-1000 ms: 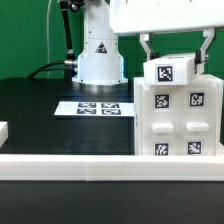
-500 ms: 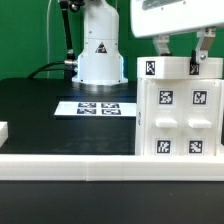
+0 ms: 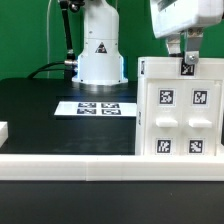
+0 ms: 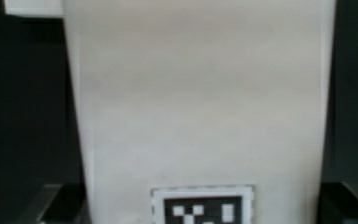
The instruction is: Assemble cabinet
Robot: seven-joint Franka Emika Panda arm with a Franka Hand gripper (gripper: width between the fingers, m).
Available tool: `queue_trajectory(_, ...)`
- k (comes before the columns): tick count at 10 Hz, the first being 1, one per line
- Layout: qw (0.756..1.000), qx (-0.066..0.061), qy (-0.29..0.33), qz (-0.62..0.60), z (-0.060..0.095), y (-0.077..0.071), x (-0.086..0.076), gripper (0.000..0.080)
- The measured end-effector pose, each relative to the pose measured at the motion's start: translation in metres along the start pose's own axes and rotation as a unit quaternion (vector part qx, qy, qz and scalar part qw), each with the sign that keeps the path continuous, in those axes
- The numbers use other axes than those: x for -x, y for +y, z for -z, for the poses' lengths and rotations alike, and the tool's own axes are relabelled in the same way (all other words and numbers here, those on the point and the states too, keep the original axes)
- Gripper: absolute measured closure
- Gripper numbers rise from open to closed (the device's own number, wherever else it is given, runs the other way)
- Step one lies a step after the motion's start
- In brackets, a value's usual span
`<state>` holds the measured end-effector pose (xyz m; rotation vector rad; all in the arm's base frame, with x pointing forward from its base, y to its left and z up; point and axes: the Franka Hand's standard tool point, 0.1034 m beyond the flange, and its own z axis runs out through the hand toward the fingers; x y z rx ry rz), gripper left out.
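Observation:
The cabinet (image 3: 180,125), a large white box with square tags and small drawer-like fronts, stands at the exterior view's right on the black table. My gripper (image 3: 187,60) reaches down from above onto its top edge, with the fingers either side of a tagged top part. In the wrist view the white top part fills the frame between the dark fingers (image 4: 51,205), with one tag low in the middle. My gripper (image 4: 197,203) is shut on the top part.
The marker board (image 3: 98,108) lies flat on the black table (image 3: 45,120) before the arm's white base (image 3: 98,55). A white rail (image 3: 70,165) runs along the front. A small white piece (image 3: 3,130) sits at the left edge.
My gripper has moved toward the exterior view's right along the cabinet's top. The cabinet has shifted slightly right with it and still reaches the frame's edge.

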<state>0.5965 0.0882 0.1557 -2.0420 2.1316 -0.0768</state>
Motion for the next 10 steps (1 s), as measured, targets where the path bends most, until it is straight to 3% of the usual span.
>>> queue_trajectory(3,0.999,0.001,-0.006,-0.053,-0.0006,0.0005,0.0000,0.0243)
queue_trajectory(5,0.999,0.001,-0.007,-0.048,-0.0010,0.0008,0.0012,0.0041)
queue_trajectory(6,0.999,0.002,-0.007,-0.047,-0.0012,0.0009,0.0014,0.0012)
queue_trajectory(10,0.999,0.002,-0.008,-0.038,-0.0014,0.0013,0.0028,0.0002)
